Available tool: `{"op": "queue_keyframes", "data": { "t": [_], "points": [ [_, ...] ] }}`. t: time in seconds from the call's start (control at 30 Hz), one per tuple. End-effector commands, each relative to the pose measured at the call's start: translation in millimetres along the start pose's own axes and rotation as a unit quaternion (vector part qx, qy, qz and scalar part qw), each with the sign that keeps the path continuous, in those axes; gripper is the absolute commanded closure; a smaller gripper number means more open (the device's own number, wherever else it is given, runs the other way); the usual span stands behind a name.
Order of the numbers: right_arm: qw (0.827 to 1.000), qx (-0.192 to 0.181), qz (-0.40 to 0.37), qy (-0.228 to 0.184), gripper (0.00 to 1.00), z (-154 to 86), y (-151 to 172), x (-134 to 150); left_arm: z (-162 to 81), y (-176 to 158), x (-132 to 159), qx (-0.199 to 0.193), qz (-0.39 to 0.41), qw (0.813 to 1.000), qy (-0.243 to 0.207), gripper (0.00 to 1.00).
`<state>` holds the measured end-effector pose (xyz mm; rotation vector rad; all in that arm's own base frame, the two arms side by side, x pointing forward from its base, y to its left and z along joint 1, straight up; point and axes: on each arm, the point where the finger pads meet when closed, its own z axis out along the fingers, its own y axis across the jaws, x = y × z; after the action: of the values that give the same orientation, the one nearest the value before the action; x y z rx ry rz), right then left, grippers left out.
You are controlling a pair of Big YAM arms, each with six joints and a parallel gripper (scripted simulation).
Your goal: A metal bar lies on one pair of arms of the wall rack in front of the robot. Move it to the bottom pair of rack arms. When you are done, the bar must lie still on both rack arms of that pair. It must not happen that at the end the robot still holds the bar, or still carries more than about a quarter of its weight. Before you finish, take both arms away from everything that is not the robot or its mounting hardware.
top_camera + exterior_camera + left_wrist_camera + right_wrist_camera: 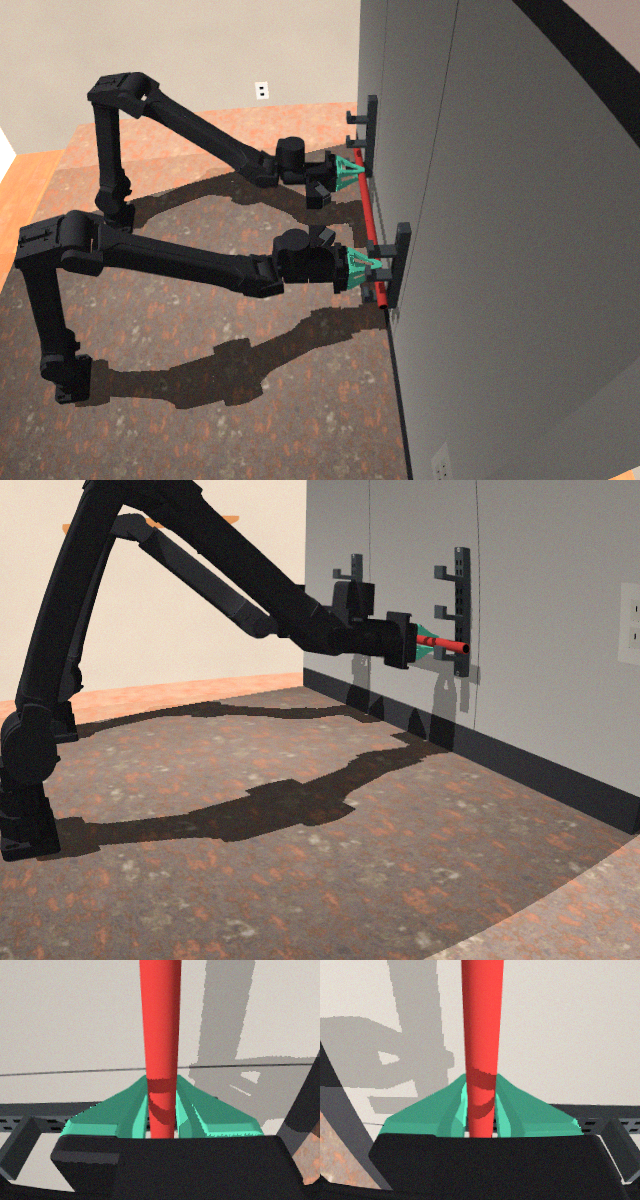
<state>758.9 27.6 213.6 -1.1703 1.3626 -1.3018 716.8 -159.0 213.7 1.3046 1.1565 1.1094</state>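
Observation:
The red metal bar (367, 206) (453, 645) (160, 1010) (482, 1010) runs level along the wall in both grippers, below the middle rack arms. Its near end is just above or at the near bottom rack arm (367, 294) (439, 652), between hook tip and upright; contact cannot be told. The far bottom rack arm is hidden. My left gripper (362, 169) (162, 1082), the farther one in the top view, is shut on the bar near its far end. My right gripper (379, 264) (435, 641) (481, 1080) is shut on it near the near end.
The near upright (400, 263) (462, 593) and far upright (371, 113) are fixed to the grey wall (491, 258) (542, 635). Near middle (445, 611) and top (444, 573) rack arms stick out above the bar, close to the right gripper. Far upper arms (356, 119) are bare.

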Motion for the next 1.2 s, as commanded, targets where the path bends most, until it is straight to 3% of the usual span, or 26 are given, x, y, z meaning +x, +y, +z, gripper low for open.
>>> {"op": "queue_keyframes", "data": {
  "t": [0.0,1.17],
  "points": [
    [0.999,0.048,0.008,0.002,1.00,7.9,-41.0,1.9,14.3,34.1,8.7,-0.045,-0.005,0.999,0.008,1.00],
    [0.999,0.048,0.008,0.002,1.00,7.6,-27.9,1.8,14.0,20.4,8.5,-0.045,-0.005,0.999,0.008,1.00]
  ]
}}
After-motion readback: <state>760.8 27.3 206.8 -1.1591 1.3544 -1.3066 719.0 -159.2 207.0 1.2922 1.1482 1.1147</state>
